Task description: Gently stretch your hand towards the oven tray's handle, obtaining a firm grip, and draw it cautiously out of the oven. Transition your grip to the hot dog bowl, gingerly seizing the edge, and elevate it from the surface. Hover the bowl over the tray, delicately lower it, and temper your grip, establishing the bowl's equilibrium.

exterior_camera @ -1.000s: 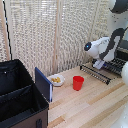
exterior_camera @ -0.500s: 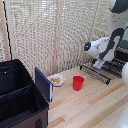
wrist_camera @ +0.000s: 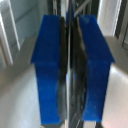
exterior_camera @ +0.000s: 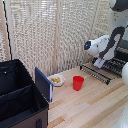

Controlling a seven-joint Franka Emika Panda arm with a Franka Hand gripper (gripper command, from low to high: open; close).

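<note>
At the exterior view's right stands the dark oven [exterior_camera: 123, 46] with its door dropped open. The oven tray [exterior_camera: 116, 64], a dark wire rack, shows at its mouth. My gripper [exterior_camera: 100, 62] is down at the rack's front. In the wrist view the gripper [wrist_camera: 68, 65] has its blue pads [wrist_camera: 49, 65] pressed close together on a thin dark bar, the oven tray's handle [wrist_camera: 68, 30]. The hot dog bowl [exterior_camera: 56, 79], white with yellow-orange food, rests on the wooden table well off toward the exterior view's left.
A red cup [exterior_camera: 78, 82] stands between the bowl and the oven. The open oven door's long bar [exterior_camera: 94, 73] juts out over the table [exterior_camera: 95, 105]. A black case [exterior_camera: 19, 95] with a blue panel [exterior_camera: 43, 84] fills the left front. Slatted blinds close the back.
</note>
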